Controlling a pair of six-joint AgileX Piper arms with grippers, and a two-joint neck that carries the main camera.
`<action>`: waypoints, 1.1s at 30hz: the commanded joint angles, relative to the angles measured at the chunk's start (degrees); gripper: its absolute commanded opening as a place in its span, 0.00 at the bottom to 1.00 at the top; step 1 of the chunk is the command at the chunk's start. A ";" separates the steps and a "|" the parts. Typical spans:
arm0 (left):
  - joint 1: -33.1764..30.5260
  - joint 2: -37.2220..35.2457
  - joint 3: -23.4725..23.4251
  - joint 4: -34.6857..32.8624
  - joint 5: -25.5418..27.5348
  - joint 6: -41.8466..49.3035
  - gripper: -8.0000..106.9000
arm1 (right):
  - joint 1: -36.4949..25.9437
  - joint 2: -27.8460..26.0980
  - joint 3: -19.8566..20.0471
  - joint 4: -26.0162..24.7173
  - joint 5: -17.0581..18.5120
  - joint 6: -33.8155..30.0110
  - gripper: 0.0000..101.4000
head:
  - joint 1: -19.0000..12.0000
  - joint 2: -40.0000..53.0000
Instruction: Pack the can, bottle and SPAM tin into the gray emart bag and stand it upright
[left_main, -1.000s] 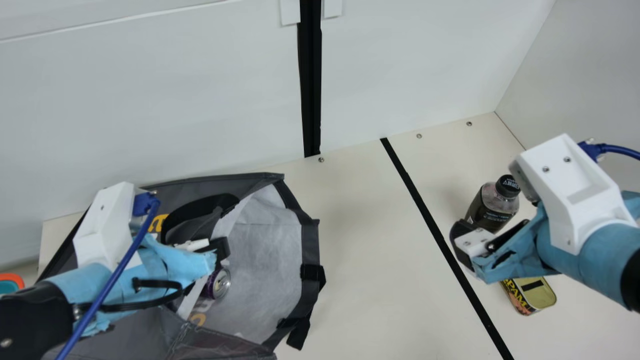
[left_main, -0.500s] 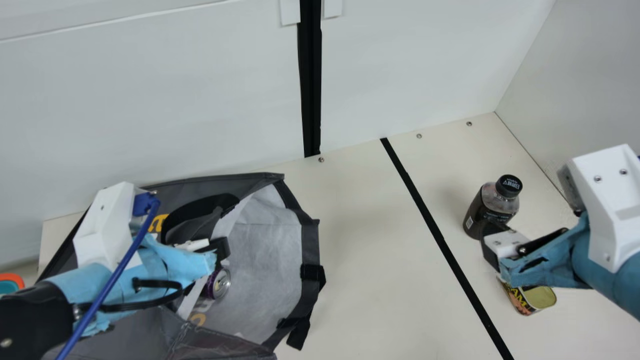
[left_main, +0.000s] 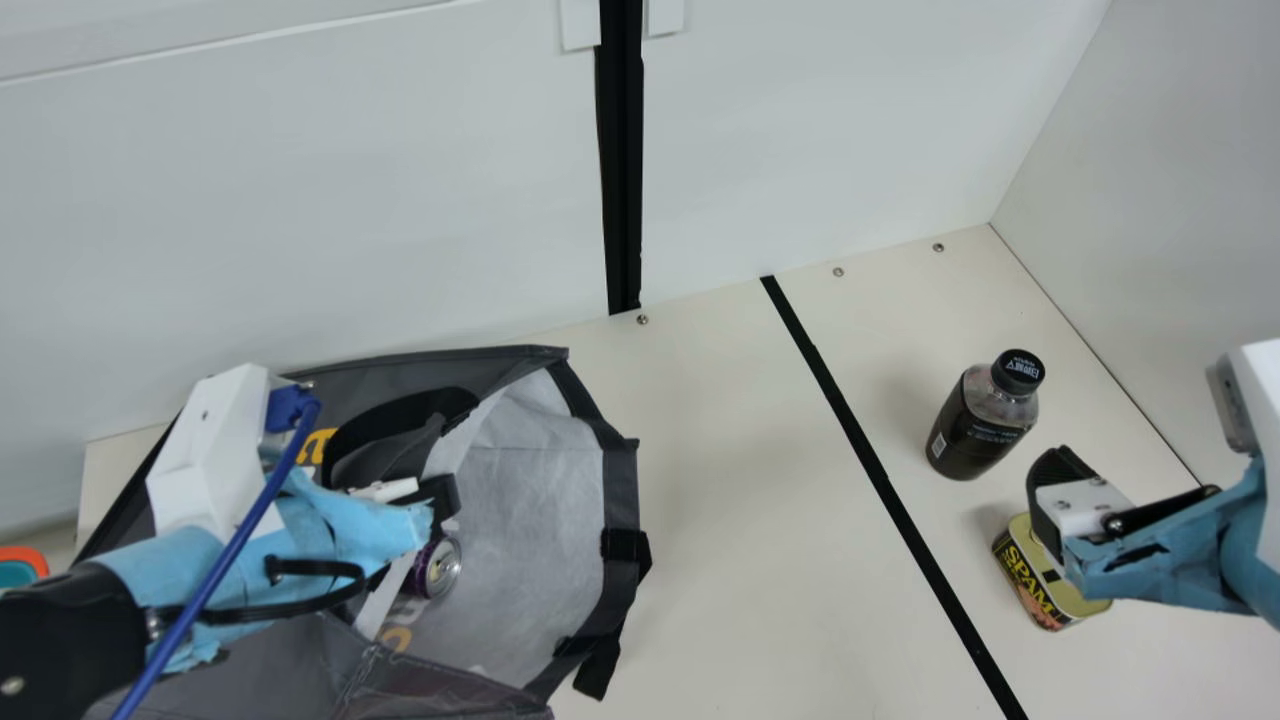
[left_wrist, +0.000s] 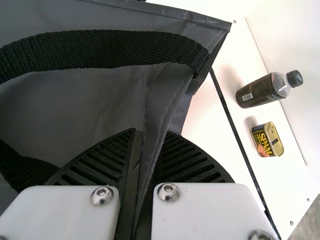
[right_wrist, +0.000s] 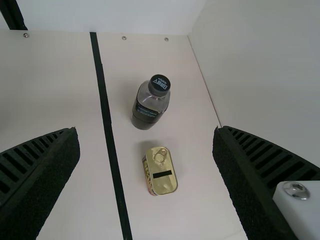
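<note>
The gray emart bag (left_main: 540, 500) lies on its side with its mouth facing right. My left gripper (left_main: 440, 497) is shut on a fold of its fabric. In the left wrist view, that gripper (left_wrist: 150, 137) pinches the bag (left_wrist: 100, 95) below a black strap. The purple can (left_main: 438, 567) lies inside the bag's mouth. My right gripper (left_main: 1050, 490) is over the SPAM tin (left_main: 1030, 580), partly covering it. The bottle (left_main: 983, 415) stands upright behind. In the right wrist view, that gripper (right_wrist: 146, 137) is open, with the tin (right_wrist: 160, 171) and bottle (right_wrist: 151, 102) beyond its fingers.
A black line (left_main: 850, 420) crosses the cream table (left_main: 720, 520) between the bag and the bottle. White walls (left_main: 400, 200) rise at the back and right. An orange-rimmed object (left_main: 22, 562) shows at the far left.
My right gripper has moved right and toward the front, from beside the bottle to over the SPAM tin, uncovering the bottle. The left arm and bag have stayed still.
</note>
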 joint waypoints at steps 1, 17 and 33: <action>0.00 0.00 0.00 0.00 0.00 0.00 0.00 | -0.89 -0.15 0.08 0.27 -0.09 -0.48 0.94 | -1.30 -0.14; 0.00 0.00 0.00 0.00 0.00 0.00 0.00 | -3.27 -1.62 1.24 1.79 -0.09 -0.45 0.94 | -1.30 -0.14; 0.00 0.00 0.00 0.00 0.00 0.00 0.00 | -0.67 0.48 0.38 0.74 -0.09 3.14 0.94 | -1.30 -0.14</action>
